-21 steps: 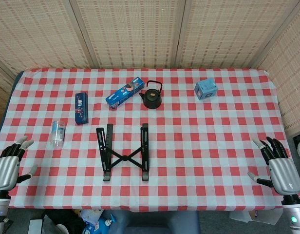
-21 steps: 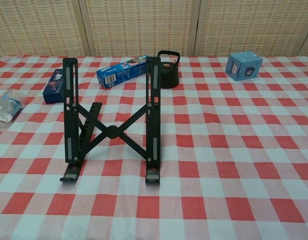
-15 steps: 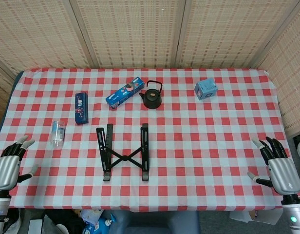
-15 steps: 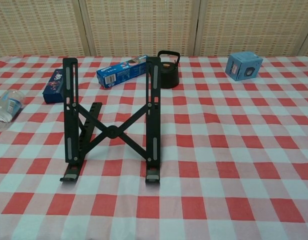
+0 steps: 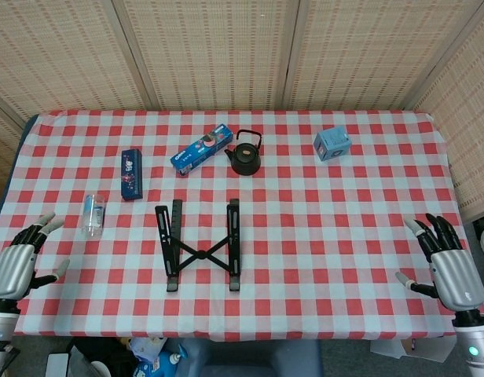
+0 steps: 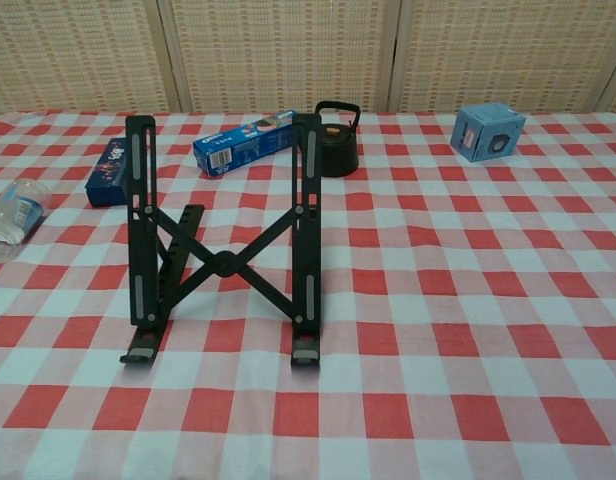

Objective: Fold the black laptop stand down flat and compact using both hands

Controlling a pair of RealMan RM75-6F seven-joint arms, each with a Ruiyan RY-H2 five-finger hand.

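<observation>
The black laptop stand [image 5: 199, 247] stands unfolded in the middle of the checked table, its two rails raised and joined by an X-shaped brace; the chest view shows the stand [image 6: 224, 243] propped upright. My left hand [image 5: 16, 265] hovers at the table's left front edge with fingers spread, holding nothing. My right hand [image 5: 449, 267] hovers at the right front edge, also spread and empty. Both hands are far from the stand and appear only in the head view.
Behind the stand are a black kettle [image 5: 245, 154], a blue toothpaste box [image 5: 200, 148] and a dark blue case [image 5: 130, 173]. A clear plastic bottle [image 5: 93, 214] lies at the left. A light blue box [image 5: 332, 144] sits at the back right.
Both hands have shifted slightly inward and up along the table's front corners. The stand has not moved.
</observation>
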